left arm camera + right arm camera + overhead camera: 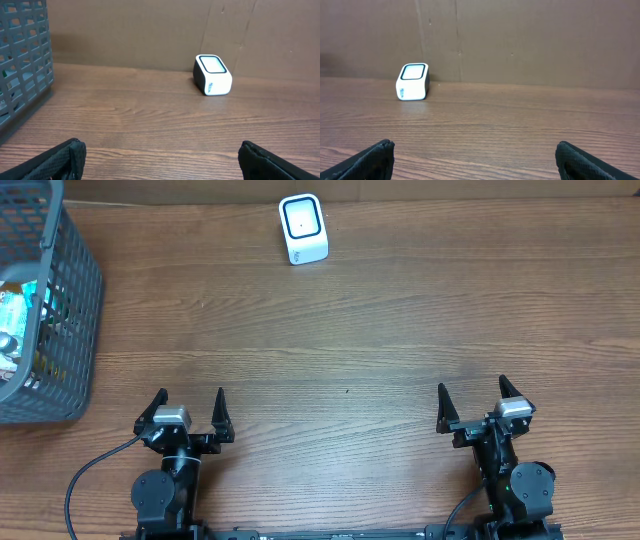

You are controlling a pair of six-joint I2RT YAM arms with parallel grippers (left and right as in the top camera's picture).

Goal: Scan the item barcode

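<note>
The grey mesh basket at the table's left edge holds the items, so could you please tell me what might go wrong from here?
1. The packaged items lie low inside the grey mesh basket, so the open left gripper might catch its tall wall or drag it.
2. The small white box-shaped scanner stands alone at the back; a carried item could bump it and turn its window away.

A scanner (303, 230) sits far back at the middle of the worktop (350, 330), just before the back wall (125, 30). A basket (75, 300) stands at the left edge, holding packaged items (12, 310). Left fingers (158, 402) and right fingers (442, 408) sit well apart along the near edge.
</note>
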